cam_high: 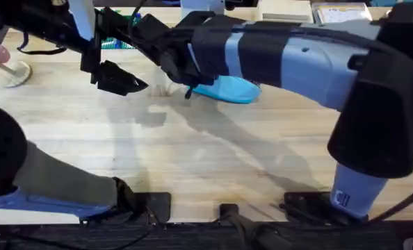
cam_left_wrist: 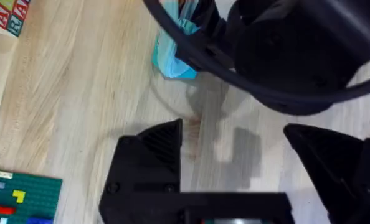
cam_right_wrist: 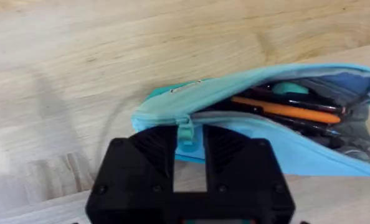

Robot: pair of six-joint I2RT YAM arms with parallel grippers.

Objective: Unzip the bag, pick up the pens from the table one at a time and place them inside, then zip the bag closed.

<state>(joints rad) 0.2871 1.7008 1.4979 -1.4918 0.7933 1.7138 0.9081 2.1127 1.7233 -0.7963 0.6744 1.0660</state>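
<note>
- The bag [cam_right_wrist: 260, 118] lies on the counter [cam_high: 213, 160], zipper open, an orange pen [cam_right_wrist: 284, 110] and a dark pen inside.
- The right end effector [cam_right_wrist: 188, 146] is closing around the teal pull [cam_right_wrist: 185, 132] at the bag's end.
- The left end effector [cam_left_wrist: 235, 155] hovers spread and empty just beside the bag.

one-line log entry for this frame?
stage: zipping | bag: open, orange pen inside | right gripper: closing around zipper pull | left gripper: open, over table

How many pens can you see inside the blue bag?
2: an orange pen lying along the open bag, and a black pen just beside it. More may be hidden deeper in the dark lining.
</note>
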